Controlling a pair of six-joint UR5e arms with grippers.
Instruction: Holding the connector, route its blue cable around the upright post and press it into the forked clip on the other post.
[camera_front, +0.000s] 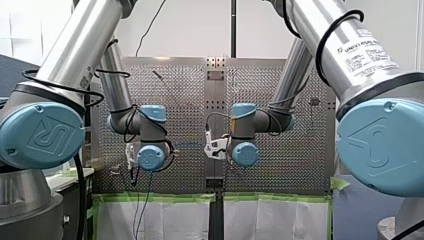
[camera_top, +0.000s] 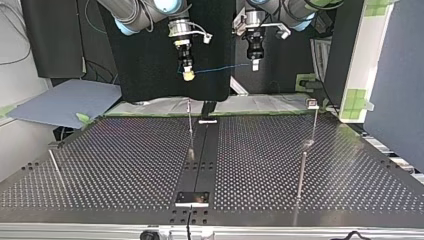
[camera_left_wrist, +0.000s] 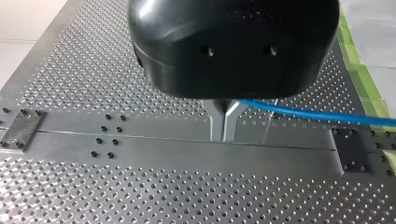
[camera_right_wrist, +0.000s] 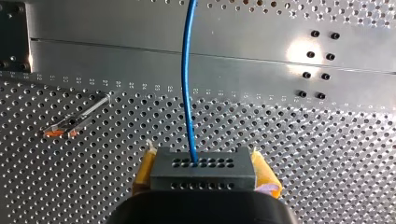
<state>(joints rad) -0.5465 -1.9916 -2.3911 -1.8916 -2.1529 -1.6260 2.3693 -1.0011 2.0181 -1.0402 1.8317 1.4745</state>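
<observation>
My right gripper (camera_right_wrist: 204, 173) is shut on a dark grey connector (camera_right_wrist: 203, 163), which sits between its yellow pads (camera_right_wrist: 265, 175). A blue cable (camera_right_wrist: 187, 84) leaves the connector's face and runs out ahead of it. In the top view the cable (camera_top: 222, 68) spans the gap between my right gripper (camera_top: 188, 76) and my left gripper (camera_top: 255, 64), both high above the table. My left gripper (camera_left_wrist: 224, 134) has its metal fingers shut on the cable (camera_left_wrist: 303, 113), which trails off to one side. A thin upright post (camera_top: 190, 130) stands below the right gripper. Another post (camera_top: 314, 120) carries a small clip (camera_top: 312, 104).
A perforated metal table (camera_top: 125, 170) with a dark centre rail (camera_top: 202, 155) lies under both arms. A further post (camera_top: 301, 175) stands nearer the camera and a leaning rod (camera_top: 55, 165) at the top view's left. Green tape (camera_top: 82, 118) marks the far edge.
</observation>
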